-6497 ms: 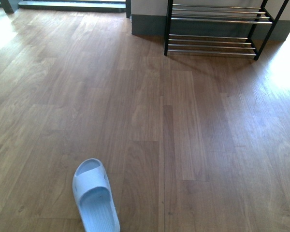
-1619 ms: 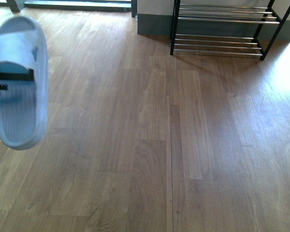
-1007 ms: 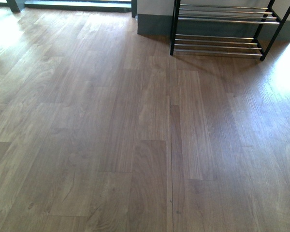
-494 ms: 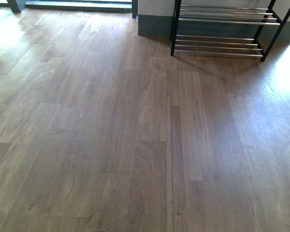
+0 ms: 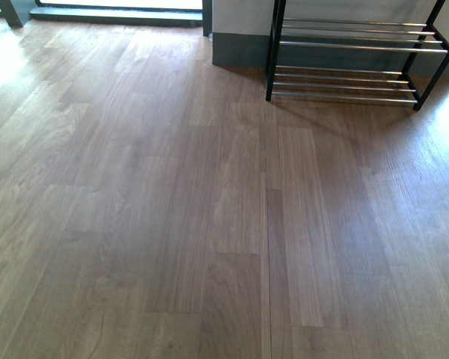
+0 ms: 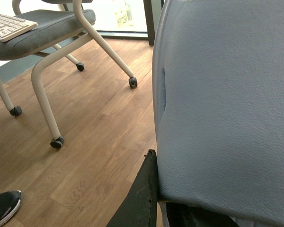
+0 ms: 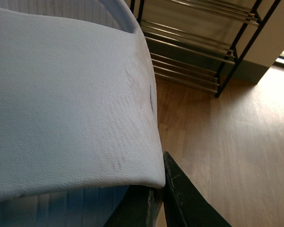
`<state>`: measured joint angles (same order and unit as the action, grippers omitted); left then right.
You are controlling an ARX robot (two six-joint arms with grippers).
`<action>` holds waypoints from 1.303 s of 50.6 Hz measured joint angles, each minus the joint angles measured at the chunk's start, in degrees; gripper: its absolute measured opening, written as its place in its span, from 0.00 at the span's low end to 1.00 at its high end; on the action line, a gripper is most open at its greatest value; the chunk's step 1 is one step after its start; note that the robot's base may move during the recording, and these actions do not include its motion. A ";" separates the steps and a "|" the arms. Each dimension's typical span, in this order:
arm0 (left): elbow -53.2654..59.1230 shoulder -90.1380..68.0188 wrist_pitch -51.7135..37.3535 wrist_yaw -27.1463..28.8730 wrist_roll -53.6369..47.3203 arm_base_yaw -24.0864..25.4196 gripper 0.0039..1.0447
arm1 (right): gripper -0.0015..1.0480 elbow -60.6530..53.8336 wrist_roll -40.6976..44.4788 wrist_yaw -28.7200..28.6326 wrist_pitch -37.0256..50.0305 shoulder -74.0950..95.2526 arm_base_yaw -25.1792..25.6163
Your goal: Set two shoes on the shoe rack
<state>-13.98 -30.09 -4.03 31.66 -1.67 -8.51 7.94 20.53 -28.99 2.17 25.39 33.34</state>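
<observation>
Fingers [image 6: 143, 189] of the left hand [image 6: 163, 208] are closed on a pale blue slipper [image 6: 227, 104]. One black finger lies tight against the strap's edge, and the other shows only as a dark patch under the strap. The slipper is held off the floor [image 6: 99, 132], and its pebbled strap fills nearly half of the left wrist view. Beyond it stands a wheeled chair [image 6: 52, 28] with a pale tube frame and a grey seat. A keyboard [image 6: 7, 26] lies on the seat. A black shoe [image 6: 2, 208] with a white sole shows at the corner of that view, on the floor near the chair's castors.

The right hand [image 7: 156, 189] grips a second slipper [image 7: 61, 104] in the same way. Its two dark fingers meet the lower edge of the strap, and the gap between them is narrow. This slipper is also clear of the floor. Its ribbed footbed shows at the edge of the view.

Past the second slipper stands the rack [image 7: 199, 42], a black frame with tiers of thin chrome bars. It stands on the wood planks against a pale wall [image 7: 270, 33] with a grey skirting. In the front view the rack [image 5: 352, 56] stands at the far right, well apart from the camera, with bare floor in front of it. None of its visible bars carries anything.
</observation>
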 joint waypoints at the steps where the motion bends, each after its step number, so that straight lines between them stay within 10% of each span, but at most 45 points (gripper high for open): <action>1: 0.00 0.02 0.00 0.00 0.00 0.00 0.02 | 0.02 0.00 0.00 0.00 0.00 0.00 0.00; 66: 0.00 0.09 0.00 -0.04 0.00 -0.09 0.02 | 0.02 0.00 0.00 0.20 0.00 0.04 0.00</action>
<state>-13.98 -30.00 -4.03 31.62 -1.67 -8.60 7.94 20.53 -28.80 2.17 25.43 33.34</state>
